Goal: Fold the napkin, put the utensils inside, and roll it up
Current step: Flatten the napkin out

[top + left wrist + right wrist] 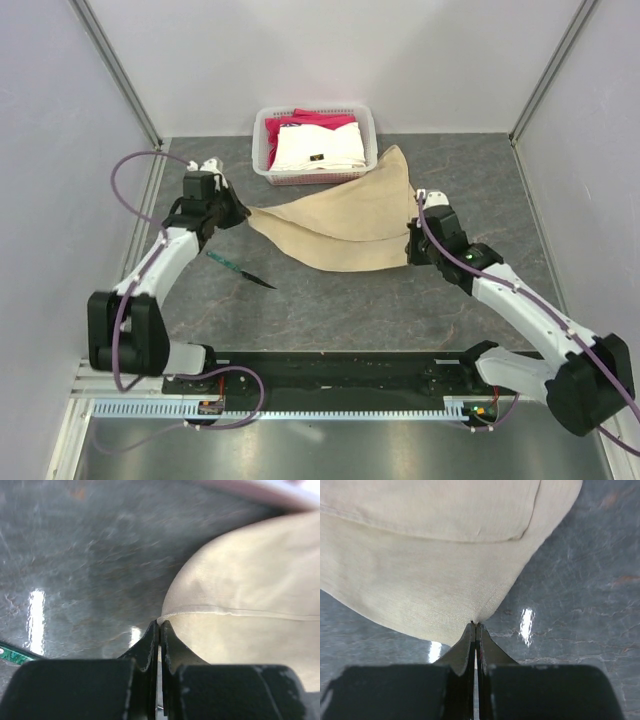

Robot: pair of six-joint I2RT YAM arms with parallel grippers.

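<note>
The tan napkin (345, 228) hangs stretched between both arms above the middle of the table, one layer folded over another. My left gripper (240, 212) is shut on the napkin's left corner (165, 616), pinched at the very fingertips. My right gripper (412, 243) is shut on the napkin's right corner (479, 615). A far corner of the cloth lies near the basket. The knife (240, 269), with a teal-green handle and dark blade, lies on the table below the left gripper; its handle end (12, 654) shows at the left edge of the left wrist view.
A white basket (262, 135) at the back centre holds a white folded cloth (318, 148) and a pink-red folded cloth (315, 122). Pale walls enclose the table on the left, right and back.
</note>
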